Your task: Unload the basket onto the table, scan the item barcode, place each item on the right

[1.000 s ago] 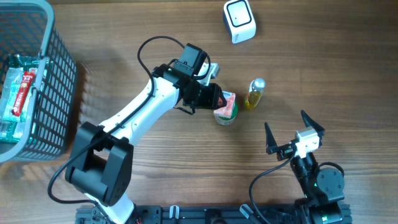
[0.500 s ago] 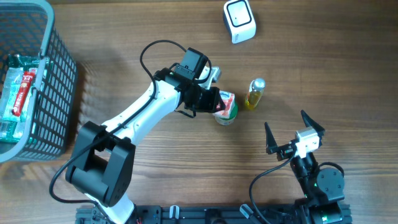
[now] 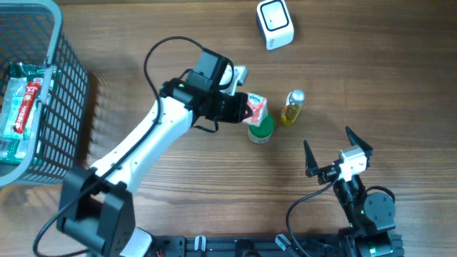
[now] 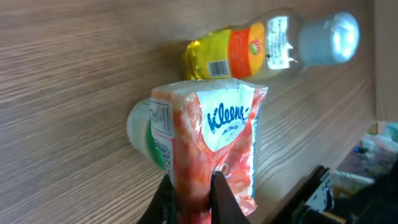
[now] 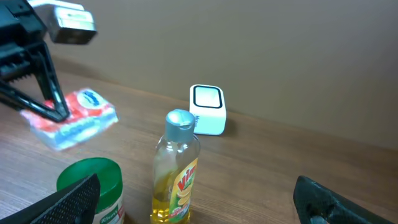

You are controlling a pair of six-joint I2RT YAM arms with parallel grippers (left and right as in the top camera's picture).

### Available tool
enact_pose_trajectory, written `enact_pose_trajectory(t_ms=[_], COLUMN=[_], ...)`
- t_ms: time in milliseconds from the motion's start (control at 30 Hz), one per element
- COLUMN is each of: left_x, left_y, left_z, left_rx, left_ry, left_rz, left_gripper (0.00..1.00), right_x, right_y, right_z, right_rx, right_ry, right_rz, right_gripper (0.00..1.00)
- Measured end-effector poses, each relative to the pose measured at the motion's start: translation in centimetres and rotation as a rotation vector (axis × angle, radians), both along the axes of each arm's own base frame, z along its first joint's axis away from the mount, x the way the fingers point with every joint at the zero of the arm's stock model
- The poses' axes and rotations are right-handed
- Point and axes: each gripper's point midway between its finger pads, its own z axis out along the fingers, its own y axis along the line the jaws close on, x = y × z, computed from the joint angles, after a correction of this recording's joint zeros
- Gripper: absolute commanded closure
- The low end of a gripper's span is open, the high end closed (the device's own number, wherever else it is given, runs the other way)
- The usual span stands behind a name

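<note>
1. Left gripper (image 3: 248,113) is clamping the tissue pack (image 3: 256,106); its jaws are pressed together on the wrapper's edge, w/ the Kleenex print facing the left wrist cam.
2. We're seeing the pack hanging clear of the table (image 3: 178,207) in the right wrist view, tilted, up beside & slightly over the green-capped tub (image 3: 261,131).
3. Tub is standing upright on the wood; the oil bottle (image 3: 292,107) is standing just to its right, near it, not touching as far as we're able to tell.
4. We're spotting the scanner (image 3: 275,23), a white box, sitting at the far edge of the table, well apart from the pack.
5. Right gripper (image 3: 330,146) is hovering near the front edge w/ fingers spread wide, holding nothing.
6. Basket (image 3: 68,93) is sitting at the far left, w/ packets lying inside; we can't read their labels.
</note>
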Motion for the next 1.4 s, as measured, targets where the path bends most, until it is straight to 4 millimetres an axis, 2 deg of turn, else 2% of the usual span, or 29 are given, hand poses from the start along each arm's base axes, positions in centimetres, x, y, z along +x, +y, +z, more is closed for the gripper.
enact_pose_trajectory(t_ms=[67, 133, 233, 333, 433, 600, 700, 767, 1167, 1233, 1267, 1300, 1400], left_x=[0.3, 0.1, -0.1, -0.8, -1.0, -1.9, -2.3, -2.4, -2.3, -2.4, -2.4, -2.5, -2.4], left_y=[2.0, 5.4, 9.9, 11.8, 11.5, 10.0, 9.4, 9.2, 8.9, 8.8, 8.8, 8.8, 8.4], left_z=[-0.4, -2.2, -3.4, -3.4, -3.9, -7.8, -9.8, -10.3, -10.4, -10.4, -10.4, -10.5, -9.6], left_rx=[0.088, 0.275, 0.520, 0.693, 0.794, 0.973, 1.044, 1.055, 1.047, 1.042, 1.041, 1.037, 0.995], left_ry=[-0.010, 0.001, -0.003, -0.044, -0.102, -0.146, -0.163, -0.169, -0.172, -0.166, -0.164, -0.160, -0.157], left_rz=[0.053, 0.127, 0.257, 0.336, 0.367, 0.319, 0.286, 0.281, 0.288, 0.286, 0.286, 0.286, 0.304], left_gripper=[0.96, 0.96, 0.96, 0.96, 0.96, 0.96, 0.85, 0.78, 0.69, 0.62, 0.50, 0.44, 0.35], right_x=[0.0, 0.0, 0.0, 0.0, 0.0, 0.0, 0.0, 0.0, 0.0, 0.0, 0.0, 0.0, 0.0], right_y=[0.0, 0.0, 0.0, 0.0, 0.0, 0.0, 0.0, 0.0, 0.0, 0.0, 0.0, 0.0, 0.0], right_z=[0.0, 0.0, 0.0, 0.0, 0.0, 0.0, 0.0, 0.0, 0.0, 0.0, 0.0, 0.0, 0.0], right_rx=[0.000, 0.000, 0.000, 0.000, 0.000, 0.000, 0.000, 0.000, 0.000, 0.000, 0.000, 0.000, 0.000], right_ry=[0.000, 0.000, 0.000, 0.000, 0.000, 0.000, 0.000, 0.000, 0.000, 0.000, 0.000, 0.000, 0.000], right_rz=[0.000, 0.000, 0.000, 0.000, 0.000, 0.000, 0.000, 0.000, 0.000, 0.000, 0.000, 0.000, 0.000], right_gripper=[0.00, 0.00, 0.00, 0.00, 0.00, 0.00, 0.00, 0.00, 0.00, 0.00, 0.00, 0.00, 0.00])
